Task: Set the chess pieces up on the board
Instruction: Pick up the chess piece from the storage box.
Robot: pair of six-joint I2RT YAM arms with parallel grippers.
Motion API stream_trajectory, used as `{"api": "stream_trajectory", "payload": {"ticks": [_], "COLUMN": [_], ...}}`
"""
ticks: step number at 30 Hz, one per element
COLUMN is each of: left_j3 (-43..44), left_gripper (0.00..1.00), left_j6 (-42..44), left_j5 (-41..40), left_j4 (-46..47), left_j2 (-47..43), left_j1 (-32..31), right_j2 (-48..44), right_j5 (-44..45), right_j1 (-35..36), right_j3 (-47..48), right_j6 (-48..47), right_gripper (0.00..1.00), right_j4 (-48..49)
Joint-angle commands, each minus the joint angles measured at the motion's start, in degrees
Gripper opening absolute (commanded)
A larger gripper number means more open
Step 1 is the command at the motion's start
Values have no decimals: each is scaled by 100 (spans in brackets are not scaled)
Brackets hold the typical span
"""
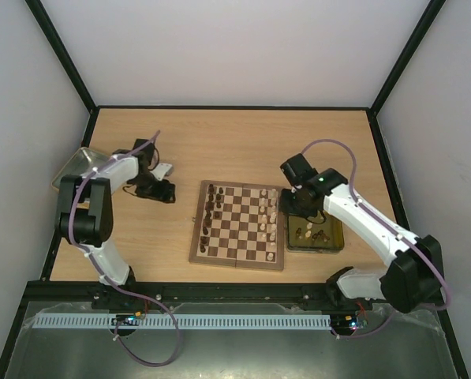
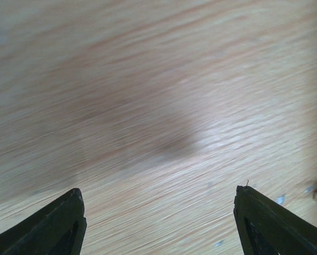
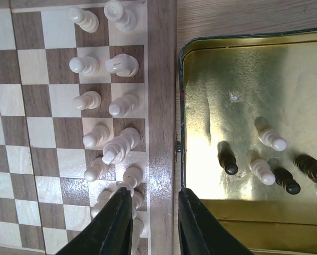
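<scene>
On the worktop (image 1: 235, 138), a pale wood-grain laminate with a matt finish, the board (image 1: 237, 225) lies flat at centre, between the two arms. It is square and wooden, with dark-brown and tan checks, a plain brown border and a slight sheen. Dark pieces (image 1: 210, 215) stand along its left side. Cream pieces (image 3: 121, 64) stand along its right side in two files. They are small turned figures with rounded heads and waisted stems. The cream ones nearest the claw crowd together and are hard to tell apart.

Just right of the board, close against its border, sits a tin (image 3: 227, 69). It is rectangular with rounded corners and a dark rim, and its inside is shiny, dented gold. Loose pieces (image 3: 262, 170) sit in it, two cream and three dark. Whether they stand or lie, cannot tell.

Right claw (image 3: 154, 192): black, smooth, tapered fingers. It hangs over the board's right border, between the cream files and the tin. One finger overlaps the outermost cream pieces and the other sits toward the tin's rim. The gap is narrow, the border shows through it, and nothing is gripped.

Left claw (image 2: 159, 190): well apart from the board, out to the left and low over the worktop. Its fingers are spread wide, with only wood grain between them.

A grey tray (image 1: 71, 167) sits at the far left edge, partly behind the left arm.
</scene>
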Motion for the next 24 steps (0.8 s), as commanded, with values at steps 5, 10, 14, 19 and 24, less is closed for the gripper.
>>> {"api": "stream_trajectory", "payload": {"ticks": [5, 10, 14, 19, 24], "left_j3": [-51, -51, 2, 149, 156], "left_gripper": [79, 80, 80, 81, 81], "left_j6": [604, 674, 748, 1008, 1292], "left_j5": [-456, -158, 159, 200, 323], "left_j4": [-178, -478, -710, -1172, -1432], "left_j2": [-787, -1190, -1403, -1471, -1587], "left_j1": [812, 1014, 1015, 1047, 1084], "right_j2": [-795, -1266, -1550, -1576, -1431], "right_j5": [302, 339, 438, 783, 1032], "right_j1": [-70, -78, -78, -78, -78], "right_j3": [-686, -1110, -1697, -1984, -1842], "right_j6": [159, 763, 1228, 1812, 2205], "right_gripper": [23, 24, 27, 27, 31], "right_j4": [310, 353, 440, 481, 652]}}
